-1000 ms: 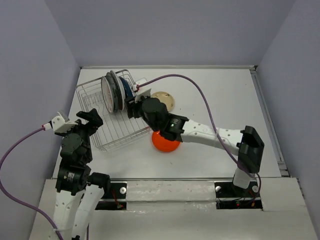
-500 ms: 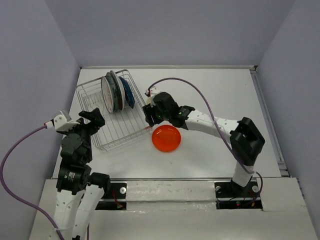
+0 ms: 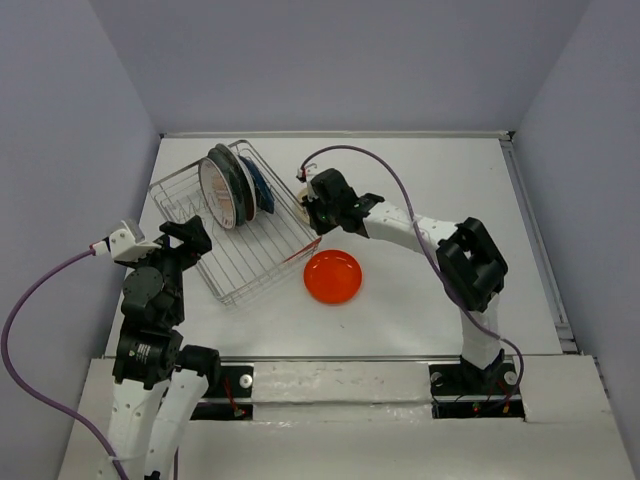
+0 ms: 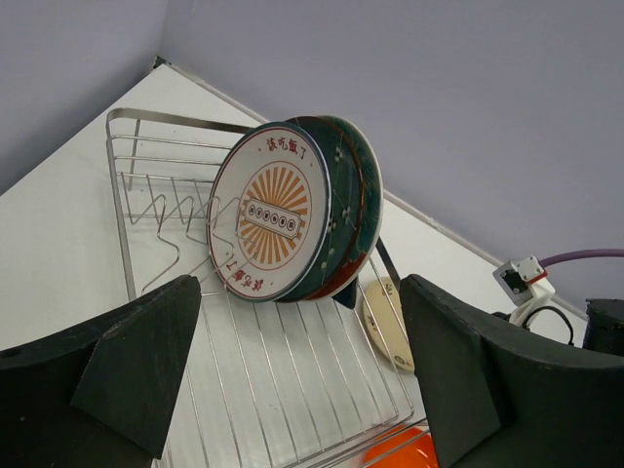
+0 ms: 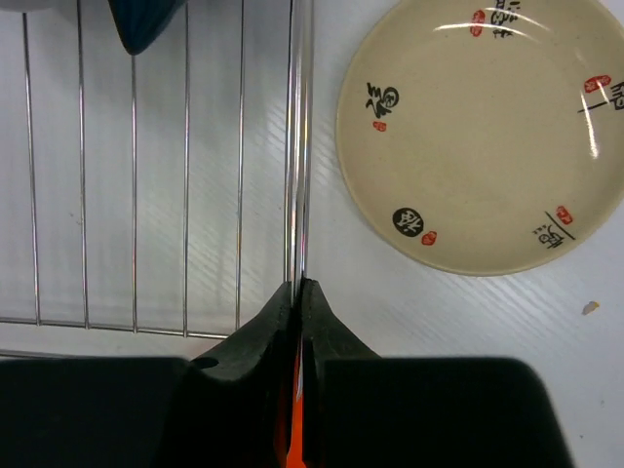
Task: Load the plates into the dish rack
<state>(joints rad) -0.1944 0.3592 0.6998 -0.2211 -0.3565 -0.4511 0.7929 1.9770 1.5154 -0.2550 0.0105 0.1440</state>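
The dish rack [image 3: 262,283] lies askew at the table's left. Three plates stand upright in its far end: a white one with an orange emblem [image 4: 268,222], a dark teal one [image 4: 341,190] and a red-and-teal one [image 4: 369,210]. The tip of a dark blue dish [image 5: 146,24] hangs behind them. My right gripper [image 5: 300,288] is shut on the rack's right rim wire [image 5: 300,146]. The cream plate [image 5: 478,136] lies flat just right of that rim. The orange plate [image 3: 333,277] lies beside the rack's near right corner. My left gripper [image 4: 302,380] hovers open over the rack's near end.
The right arm's purple cable [image 3: 400,190] arcs over the table's middle. The table's raised edge [image 3: 530,230] runs down the right side, and the back wall [image 3: 330,133] stands just behind the rack.
My right gripper was already at the rack's right rim and is now shut on its wire. The rack has swung round a little. The left arm has barely moved.
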